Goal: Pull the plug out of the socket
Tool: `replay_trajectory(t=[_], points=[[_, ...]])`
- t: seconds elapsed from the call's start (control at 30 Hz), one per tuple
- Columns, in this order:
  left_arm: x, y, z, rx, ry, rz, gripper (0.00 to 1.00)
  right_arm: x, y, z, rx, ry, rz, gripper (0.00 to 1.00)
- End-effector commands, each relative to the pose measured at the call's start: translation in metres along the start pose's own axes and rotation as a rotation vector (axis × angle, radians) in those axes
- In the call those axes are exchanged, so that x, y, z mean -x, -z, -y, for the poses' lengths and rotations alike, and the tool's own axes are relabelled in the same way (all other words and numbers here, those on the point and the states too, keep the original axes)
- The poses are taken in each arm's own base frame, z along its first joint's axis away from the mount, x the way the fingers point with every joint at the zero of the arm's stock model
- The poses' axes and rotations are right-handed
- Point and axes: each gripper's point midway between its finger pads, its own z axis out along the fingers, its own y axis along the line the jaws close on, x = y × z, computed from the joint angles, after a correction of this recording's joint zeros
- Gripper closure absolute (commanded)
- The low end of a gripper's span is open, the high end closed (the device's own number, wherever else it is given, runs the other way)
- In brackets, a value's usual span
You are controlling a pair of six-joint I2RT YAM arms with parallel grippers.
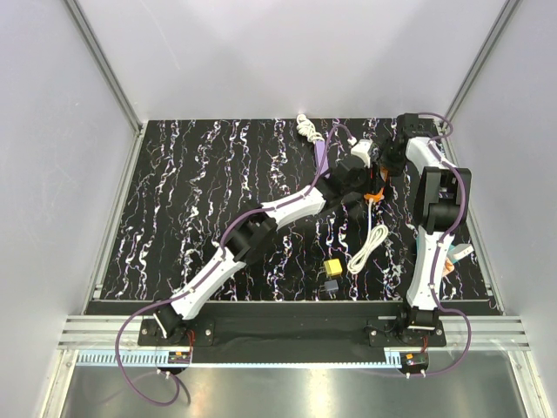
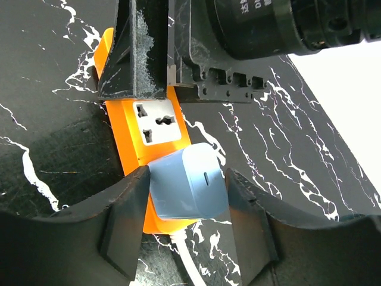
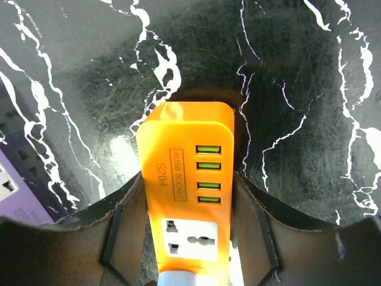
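Note:
An orange socket strip (image 2: pixel 155 128) lies on the black marbled table, with a blue-grey plug (image 2: pixel 187 182) seated in its near end. My left gripper (image 2: pixel 187 176) straddles the plug, and both fingers (image 2: pixel 128 220) touch its sides. A white cable (image 2: pixel 184 262) leaves the strip under the plug. My right gripper (image 3: pixel 187 199) is shut across the socket strip (image 3: pixel 184 155) beside its four USB ports; the plug's top (image 3: pixel 190 279) shows at the bottom edge. From above, both grippers meet over the strip (image 1: pixel 373 198) at the back right.
A purple power strip (image 1: pixel 320 157) and a coiled white cord (image 1: pixel 305 126) lie behind the left arm. A loose white cable (image 1: pixel 370 248), a yellow block (image 1: pixel 332 266) and a small grey block (image 1: pixel 332 284) lie nearer the front.

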Motion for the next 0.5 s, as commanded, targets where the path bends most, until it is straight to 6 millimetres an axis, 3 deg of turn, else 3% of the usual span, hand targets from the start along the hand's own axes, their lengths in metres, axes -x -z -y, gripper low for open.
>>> replay_trajectory(t=[0.0, 0.2, 0.27, 0.43, 0.47], points=[[0.0285, 0.0007, 0.0139, -0.040, 0.008, 0.067, 0.44, 0.0123, 0.0223, -0.0251, 0.040, 0.050, 0.022, 1.00], [0.0240, 0.0030, 0.0105, -0.022, 0.018, 0.048, 0.49, 0.0153, 0.0294, -0.0254, 0.012, 0.066, 0.043, 1.00], [0.0228, 0.0038, 0.0099, -0.019, 0.021, 0.042, 0.55, 0.0144, 0.0283, -0.0254, 0.011, 0.076, 0.038, 1.00], [0.0229, 0.0055, 0.0124, -0.029, 0.018, 0.035, 0.76, 0.0113, 0.0264, -0.0231, -0.003, 0.105, 0.030, 1.00], [0.0242, 0.0059, 0.0135, -0.033, 0.013, 0.036, 0.87, 0.0108, 0.0251, -0.0220, -0.008, 0.108, 0.029, 1.00]])
